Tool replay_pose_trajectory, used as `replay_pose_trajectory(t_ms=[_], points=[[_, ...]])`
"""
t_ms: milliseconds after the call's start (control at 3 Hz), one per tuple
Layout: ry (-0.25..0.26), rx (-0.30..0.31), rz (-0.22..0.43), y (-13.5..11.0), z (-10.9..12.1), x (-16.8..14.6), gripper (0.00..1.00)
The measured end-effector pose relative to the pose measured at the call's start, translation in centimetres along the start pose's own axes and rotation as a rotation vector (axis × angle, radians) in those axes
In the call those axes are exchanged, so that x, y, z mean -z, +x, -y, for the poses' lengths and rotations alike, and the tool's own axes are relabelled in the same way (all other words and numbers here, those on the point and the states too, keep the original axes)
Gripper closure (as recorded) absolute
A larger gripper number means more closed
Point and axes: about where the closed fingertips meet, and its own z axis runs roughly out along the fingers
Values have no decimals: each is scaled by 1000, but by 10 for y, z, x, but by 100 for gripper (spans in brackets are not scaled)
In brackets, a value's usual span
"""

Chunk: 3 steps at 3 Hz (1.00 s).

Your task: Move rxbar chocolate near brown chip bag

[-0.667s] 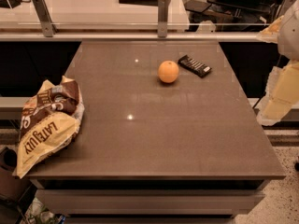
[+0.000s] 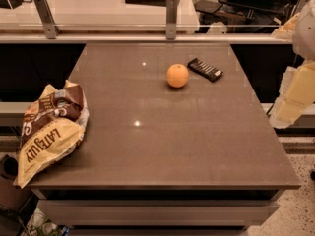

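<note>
The rxbar chocolate [image 2: 205,69], a small flat black bar, lies on the far right part of the brown table [image 2: 172,146], just right of an orange. The brown chip bag [image 2: 49,127], brown on top and yellow below, lies at the table's left edge and hangs partly over it. My arm's pale end with the gripper [image 2: 284,113] hangs at the right edge of the view, beside the table's right side. It is well apart from the bar and holds nothing that I can see.
A round orange [image 2: 177,75] sits just left of the bar. A glass-railed counter [image 2: 98,14] with metal posts runs behind the table. Floor shows at the lower right.
</note>
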Motion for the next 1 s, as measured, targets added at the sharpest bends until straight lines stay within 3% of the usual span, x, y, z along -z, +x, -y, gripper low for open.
replay_pose_trajectory(t_ms=[333, 1000], points=[[43, -67, 58, 2, 24, -5, 0], [144, -250, 345, 4, 76, -38, 0]])
